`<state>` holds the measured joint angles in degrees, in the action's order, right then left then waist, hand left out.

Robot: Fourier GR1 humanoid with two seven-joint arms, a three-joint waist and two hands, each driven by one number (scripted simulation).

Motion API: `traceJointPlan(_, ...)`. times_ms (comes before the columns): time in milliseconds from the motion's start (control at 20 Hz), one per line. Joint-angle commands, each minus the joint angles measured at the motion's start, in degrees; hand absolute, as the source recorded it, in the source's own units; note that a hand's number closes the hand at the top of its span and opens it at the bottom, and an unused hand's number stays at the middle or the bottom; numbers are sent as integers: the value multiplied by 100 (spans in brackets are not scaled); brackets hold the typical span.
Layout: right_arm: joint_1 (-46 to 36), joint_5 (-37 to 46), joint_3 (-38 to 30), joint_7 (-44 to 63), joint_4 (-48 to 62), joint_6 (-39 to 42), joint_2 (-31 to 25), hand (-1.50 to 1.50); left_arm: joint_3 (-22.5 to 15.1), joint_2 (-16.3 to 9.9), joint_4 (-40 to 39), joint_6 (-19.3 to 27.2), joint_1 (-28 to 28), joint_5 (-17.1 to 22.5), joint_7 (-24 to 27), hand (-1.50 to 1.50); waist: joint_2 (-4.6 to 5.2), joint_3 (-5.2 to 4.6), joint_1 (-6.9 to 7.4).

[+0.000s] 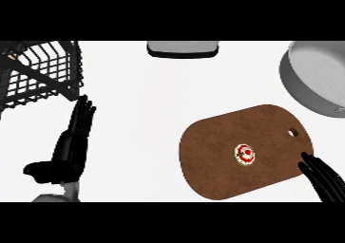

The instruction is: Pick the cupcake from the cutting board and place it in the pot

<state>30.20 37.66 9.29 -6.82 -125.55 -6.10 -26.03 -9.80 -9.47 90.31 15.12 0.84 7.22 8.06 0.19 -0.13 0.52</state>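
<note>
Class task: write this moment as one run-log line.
phase: approach | right hand: open, at cutting board edge | cupcake: on board, untouched | pot: far right | left hand: open, resting

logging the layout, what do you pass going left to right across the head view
black wire rack → left hand → grey appliance at the top edge → cupcake on the cutting board → right hand

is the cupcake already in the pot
No, the cupcake sits on the cutting board, apart from the pot at the upper right, and the right hand is not holding it.
</note>
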Motion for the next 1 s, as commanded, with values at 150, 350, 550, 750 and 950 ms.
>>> traceJointPlan(150, -708, 1193, 926, 1169, 344, 435, 602, -150, 491, -280, 42, -330, 329, 275, -389, 0, -16, 11, -40)
traceJointPlan(350, -1346, 1365, 817, 1769, 948, 881, 781, -150, -1, 283, -273, 47, 58, -267, 149, 0, -13, 11, -37)
traceJointPlan(550, -1508, 1346, 801, 1455, 1525, 758, 1015, -150, -6, 101, 402, -188, -482, -233, -120, 0, -24, 15, -30)
traceJointPlan(750, -1417, 1669, 1001, 1307, 1612, 672, 1146, -150, 272, 103, 497, -195, -260, -210, -347, 0, -25, 14, -49)
traceJointPlan(950, -1852, 1534, 555, 1154, 2068, 708, 1206, -150, 199, 384, 255, -109, -81, -476, -237, 0, -22, 14, -55)
